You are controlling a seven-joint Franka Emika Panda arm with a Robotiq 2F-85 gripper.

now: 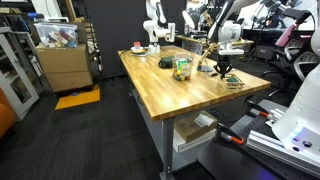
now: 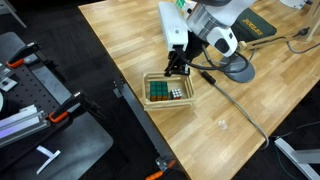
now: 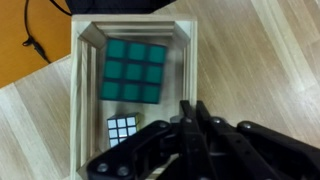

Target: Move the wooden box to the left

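Gripper (image 2: 177,71) down on the wall of the box (image 2: 166,106) beneath it, fingers close together; whether they're pinching it, can't tell. Next, I'd guess: drag it left.

From my end the surface (image 2: 120,40) reads as planked wood w/ a smooth, semi-gloss finish. The wooden box (image 3: 82,100) is paler, matt, raw-looking wood. Inside it the big cube (image 3: 134,70) and small cube (image 3: 122,130) look like smooth plastic w/ a slight sheen. The claw (image 3: 190,112) is black and matt, plastic or coated metal, can't tell which.
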